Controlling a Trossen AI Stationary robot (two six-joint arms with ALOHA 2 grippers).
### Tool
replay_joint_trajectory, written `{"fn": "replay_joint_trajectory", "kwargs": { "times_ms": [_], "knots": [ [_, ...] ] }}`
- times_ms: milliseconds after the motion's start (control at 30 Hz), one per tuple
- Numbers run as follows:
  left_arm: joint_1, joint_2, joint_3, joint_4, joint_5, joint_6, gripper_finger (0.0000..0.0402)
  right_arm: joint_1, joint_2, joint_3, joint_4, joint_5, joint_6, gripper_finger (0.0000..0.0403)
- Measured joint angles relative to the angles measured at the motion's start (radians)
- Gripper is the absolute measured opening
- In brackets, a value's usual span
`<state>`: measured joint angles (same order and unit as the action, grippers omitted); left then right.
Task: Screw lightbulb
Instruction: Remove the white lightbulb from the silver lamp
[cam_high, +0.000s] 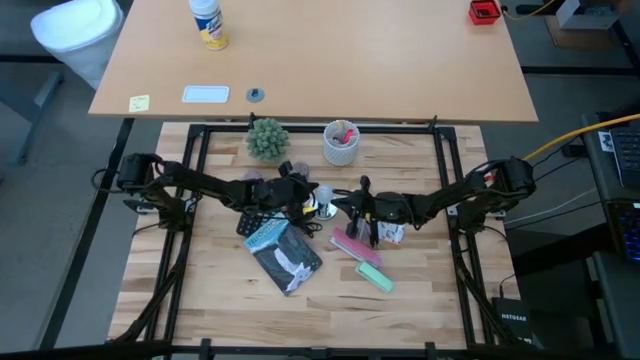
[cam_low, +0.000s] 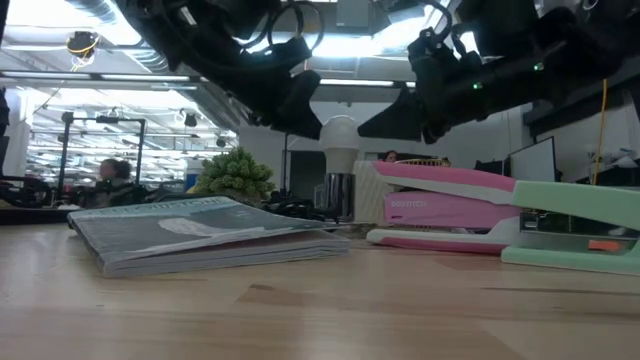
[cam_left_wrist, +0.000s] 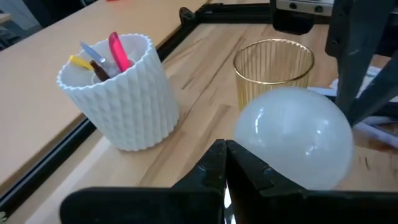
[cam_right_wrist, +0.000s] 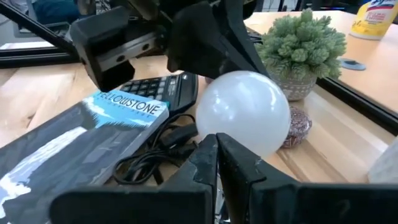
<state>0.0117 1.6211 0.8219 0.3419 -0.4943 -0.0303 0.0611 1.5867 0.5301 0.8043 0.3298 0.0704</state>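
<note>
The glossy white lightbulb (cam_low: 338, 138) stands upright on its socket (cam_low: 340, 195) at the table's middle. It also shows in the high view (cam_high: 322, 194). A thin black cord (cam_right_wrist: 161, 155) lies beside it. My left gripper (cam_left_wrist: 225, 155) is shut, its tips right at the bulb's (cam_left_wrist: 292, 140) left side. My right gripper (cam_right_wrist: 216, 146) is shut, its tips right at the bulb's (cam_right_wrist: 242, 112) right side. In the low view both grippers stand at bulb height, one on each side. My left gripper's shut fingertips (cam_low: 312, 122) come level from the table's left at the bulb's side; I cannot tell whether they touch it. My right gripper's shut fingertips (cam_low: 372, 125) come level from the table's right at the bulb's other side; I cannot tell whether they touch it.
A book (cam_high: 285, 255) and a calculator (cam_high: 250, 222) lie near-left of the bulb. A pink stapler (cam_high: 355, 247) and a green stapler (cam_high: 375, 277) lie near-right. A white cup (cam_left_wrist: 118, 93), an amber glass (cam_left_wrist: 273, 65) and a small plant (cam_high: 267, 138) stand farther back.
</note>
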Motion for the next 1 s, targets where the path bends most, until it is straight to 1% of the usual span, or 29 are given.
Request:
{"fn": "replay_joint_trajectory", "kwargs": {
  "times_ms": [267, 433, 667, 733, 800, 833, 1000],
  "knots": [
    [-0.034, -0.002, 0.0, -0.029, -0.029, -0.013, 0.0001, -0.021, 0.0, 0.0, -0.002, 0.042, 0.001, 0.0019],
    [-0.036, -0.003, 0.0, -0.046, -0.028, -0.051, 0.0001, -0.021, 0.0, -0.001, -0.003, 0.084, 0.001, 0.0019],
    [-0.052, -0.004, 0.0, -0.051, -0.025, -0.045, 0.0001, -0.022, -0.001, -0.001, -0.021, 0.143, 0.002, 0.0019],
    [-0.061, -0.005, 0.001, -0.05, 0.001, -0.045, 0.0001, -0.026, -0.001, -0.001, -0.025, 0.169, 0.002, 0.0019],
    [-0.073, 0.0, 0.004, -0.054, 0.035, -0.044, 0.0001, -0.028, 0.0, 0.0, -0.022, 0.174, 0.003, 0.0019],
    [-0.08, 0.003, 0.001, -0.07, 0.036, -0.044, 0.0001, -0.026, 0.0, 0.0, -0.021, 0.173, 0.002, 0.0019],
    [-0.099, 0.0, 0.002, -0.072, 0.004, -0.042, 0.0001, -0.034, 0.0, 0.0, -0.019, 0.158, 0.002, 0.0019]
  ]
}}
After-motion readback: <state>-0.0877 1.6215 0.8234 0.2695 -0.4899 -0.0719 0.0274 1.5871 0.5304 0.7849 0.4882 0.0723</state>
